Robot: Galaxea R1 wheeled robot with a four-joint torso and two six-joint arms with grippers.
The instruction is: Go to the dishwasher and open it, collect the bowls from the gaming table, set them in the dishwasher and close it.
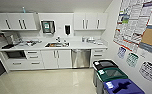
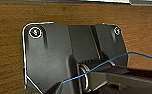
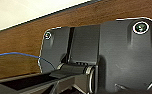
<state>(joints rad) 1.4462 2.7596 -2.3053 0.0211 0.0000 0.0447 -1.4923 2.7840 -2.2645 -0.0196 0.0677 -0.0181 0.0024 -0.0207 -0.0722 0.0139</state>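
While facing the kitchenette, seeing the dishwasher (image 1: 81, 58) shut under the counter's (image 1: 74, 46) right half, beside recycling bins (image 1: 111, 75); cannot tell either pincer's state

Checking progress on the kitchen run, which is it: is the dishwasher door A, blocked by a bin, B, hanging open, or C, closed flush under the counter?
C: the dishwasher sits shut with its steel front flush under the counter, with bare floor before it.

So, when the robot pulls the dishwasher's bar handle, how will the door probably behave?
The dishwasher door is shut, flush between the white cabinets, so it probably resists first. Its handle sits at the top, suggesting it swings downward. The brushed steel front may be slippery.
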